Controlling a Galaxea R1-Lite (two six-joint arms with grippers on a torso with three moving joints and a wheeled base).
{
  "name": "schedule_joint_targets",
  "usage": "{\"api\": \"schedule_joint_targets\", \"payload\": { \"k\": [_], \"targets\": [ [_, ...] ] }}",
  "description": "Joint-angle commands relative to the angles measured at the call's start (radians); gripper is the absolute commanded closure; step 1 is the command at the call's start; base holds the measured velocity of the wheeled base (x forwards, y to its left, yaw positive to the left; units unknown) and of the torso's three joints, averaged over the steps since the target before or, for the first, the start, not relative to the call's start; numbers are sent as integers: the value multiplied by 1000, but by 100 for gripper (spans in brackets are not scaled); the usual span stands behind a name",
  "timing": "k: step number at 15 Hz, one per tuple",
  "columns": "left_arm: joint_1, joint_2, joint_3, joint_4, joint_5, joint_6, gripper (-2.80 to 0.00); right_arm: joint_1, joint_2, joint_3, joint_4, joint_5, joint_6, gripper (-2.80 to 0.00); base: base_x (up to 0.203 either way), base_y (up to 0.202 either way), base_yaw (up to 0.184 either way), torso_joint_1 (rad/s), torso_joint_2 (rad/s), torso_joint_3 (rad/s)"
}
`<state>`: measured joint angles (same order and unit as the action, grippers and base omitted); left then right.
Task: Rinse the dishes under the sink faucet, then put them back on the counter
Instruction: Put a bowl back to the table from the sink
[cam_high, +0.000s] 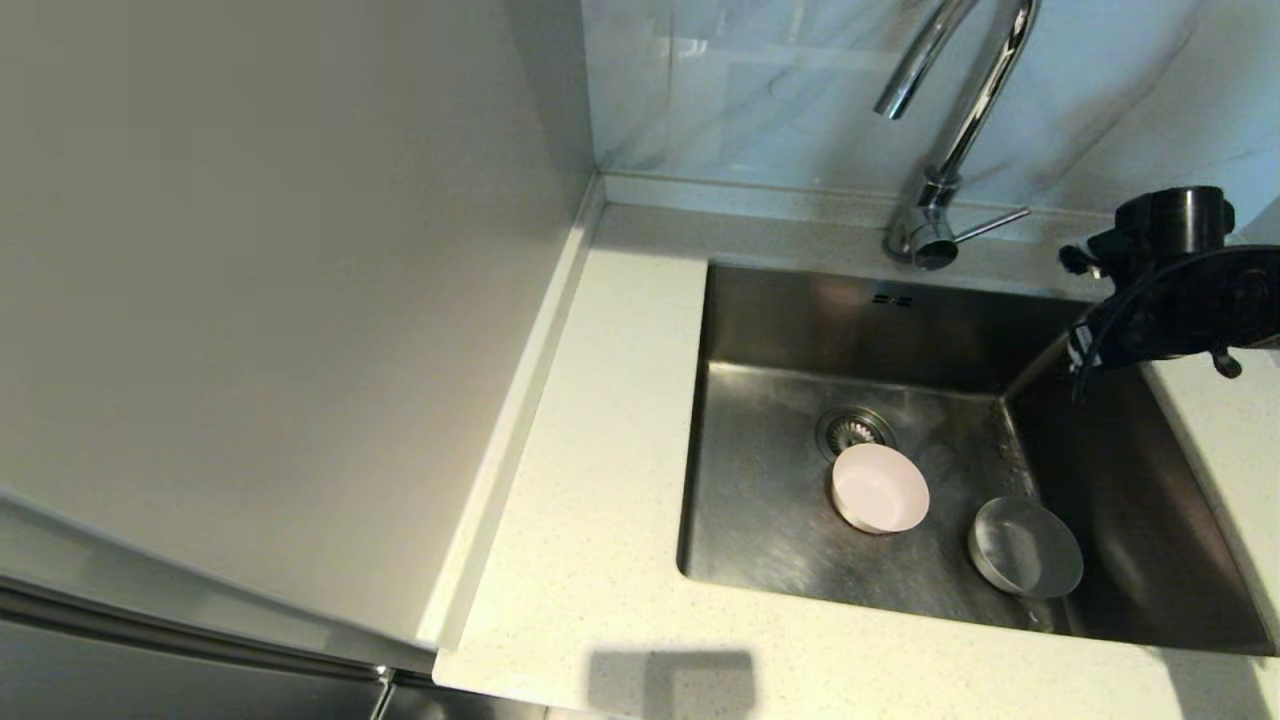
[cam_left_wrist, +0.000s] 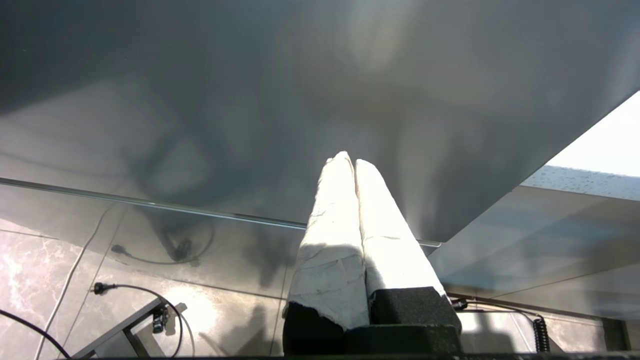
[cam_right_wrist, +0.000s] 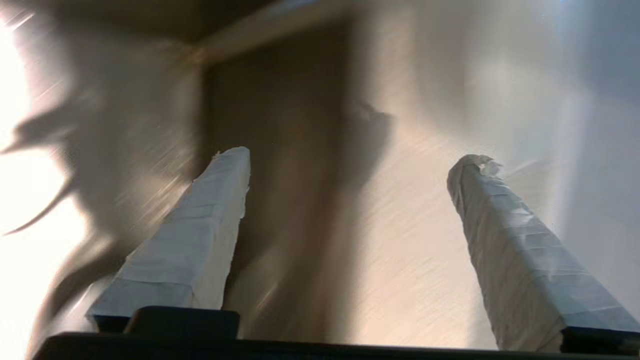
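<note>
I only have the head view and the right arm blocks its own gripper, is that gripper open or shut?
Observer: The right gripper is open, its taped fingers spread wide over bare steel of the sink.
Operator: Is it holding a bowl?
Observer: No, nothing sits between the fingers.
Operator: And the left gripper, I can't see it at all.
Observer: The left gripper is shut and empty, parked off the counter, with a floor and cables beyond it.
</note>
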<state>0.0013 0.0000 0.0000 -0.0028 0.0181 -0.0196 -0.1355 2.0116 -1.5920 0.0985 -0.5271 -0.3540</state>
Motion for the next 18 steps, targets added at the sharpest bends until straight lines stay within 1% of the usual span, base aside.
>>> {"api": "schedule_joint_targets", "payload": {
  "k": [1, 3, 4, 6, 11, 13, 15, 18],
  "targets": [
    [0, -3, 0, 0, 0, -1, 0, 28, -70, 107, 1, 51, 4, -280, 0, 0, 0, 0, 0, 0],
    [0, -3, 0, 0, 0, -2, 0, 43, -74, 154, 1, 112, 11, -280, 0, 0, 0, 0, 0, 0],
    [0, -3, 0, 0, 0, -1, 0, 50, -72, 168, 1, 130, 19, -280, 0, 0, 0, 0, 0, 0],
    [0, -3, 0, 0, 0, 0, 0, 82, -63, 193, 1, 146, 61, -280, 0, 0, 0, 0, 0, 0],
    [0, -4, 0, 0, -1, 0, 0, 170, -28, 302, 0, 153, 138, -280, 0, 0, 0, 0, 0, 0],
    [0, -3, 0, 0, 0, -2, 0, 201, -23, 333, 0, 154, 148, -280, 0, 0, 0, 0, 0, 0],
    [0, -3, 0, 0, 0, -1, 0, 230, 7, 336, -2, 153, 159, -280, 0, 0, 0, 0, 0, 0],
    [0, -3, 0, 0, 0, -2, 0, 270, 75, 306, -4, 148, 194, -280, 0, 0, 0, 0, 0, 0]
  ]
}}
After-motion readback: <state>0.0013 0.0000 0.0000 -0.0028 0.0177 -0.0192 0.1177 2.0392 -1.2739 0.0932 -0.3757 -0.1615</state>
